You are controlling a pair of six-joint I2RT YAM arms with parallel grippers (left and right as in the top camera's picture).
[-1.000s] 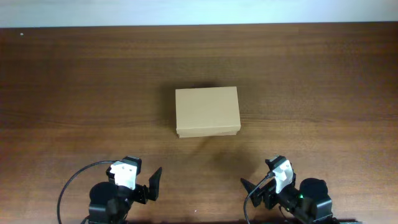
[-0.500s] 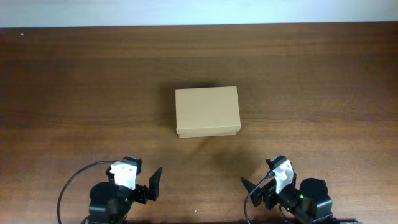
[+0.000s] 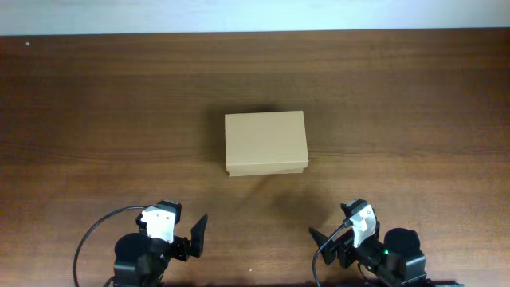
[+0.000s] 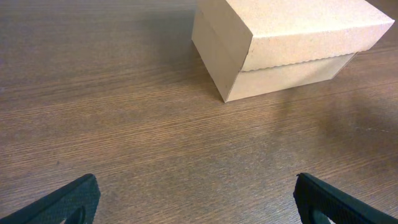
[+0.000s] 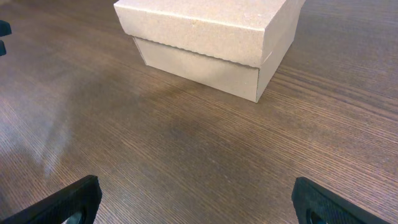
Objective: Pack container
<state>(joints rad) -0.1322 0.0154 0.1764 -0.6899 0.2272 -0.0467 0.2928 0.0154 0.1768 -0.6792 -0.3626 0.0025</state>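
The container [image 3: 265, 143] is a small tan cardboard box with its fitted lid shut, standing in the middle of the table. It also shows in the left wrist view [image 4: 286, 43] and in the right wrist view [image 5: 211, 40]. My left gripper [image 3: 191, 237] is open and empty at the table's front left, well short of the box; its fingertips frame bare wood in the left wrist view [image 4: 196, 199]. My right gripper [image 3: 323, 243] is open and empty at the front right, its fingertips apart over bare wood [image 5: 196, 199]. No pens or tape rolls are in view.
The dark wooden table [image 3: 96, 119] spreads around the box. A pale wall edge [image 3: 255, 14] runs along the far side. A black cable [image 3: 92, 239] loops by the left arm.
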